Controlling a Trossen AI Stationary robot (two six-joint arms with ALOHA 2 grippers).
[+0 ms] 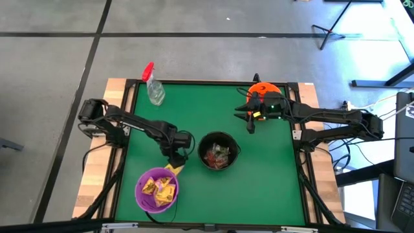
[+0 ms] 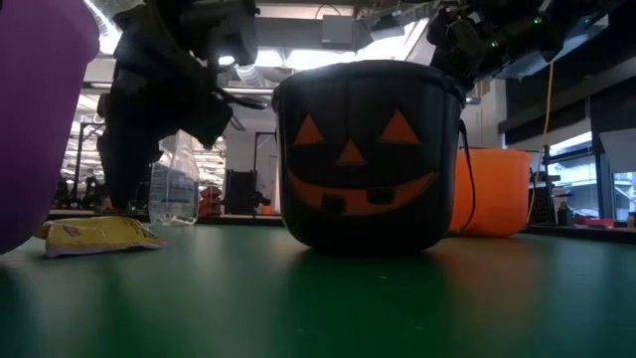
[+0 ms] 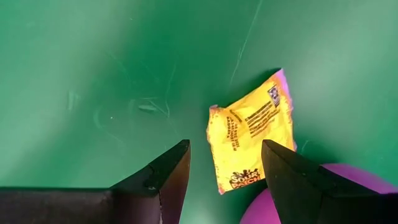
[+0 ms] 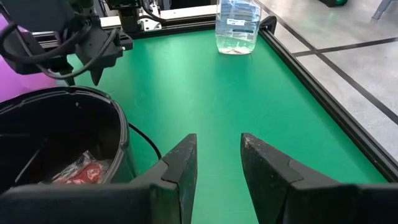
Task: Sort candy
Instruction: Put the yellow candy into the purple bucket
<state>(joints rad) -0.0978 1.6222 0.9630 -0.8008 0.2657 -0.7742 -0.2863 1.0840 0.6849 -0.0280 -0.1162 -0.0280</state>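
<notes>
A yellow candy packet [image 3: 250, 138] lies flat on the green mat beside the purple bowl [image 1: 156, 189], which holds more yellow packets [image 1: 160, 189]. The same packet shows in the high view [image 1: 173, 169] and the low view [image 2: 97, 235]. My left gripper [image 3: 225, 163] is open above it, fingers on either side, touching nothing. The black pumpkin bucket [image 1: 218, 151] holds red and other candy [image 4: 79, 172]. My right gripper [image 4: 218, 155] is open, waiting above the mat by the orange bowl [image 1: 266, 90].
A clear spray bottle with a red top [image 1: 153, 87] stands near the mat's far left corner. The black frame [image 1: 299, 149] rims the mat. Open green mat [image 1: 265, 181] lies to the right of the bucket and toward the near edge.
</notes>
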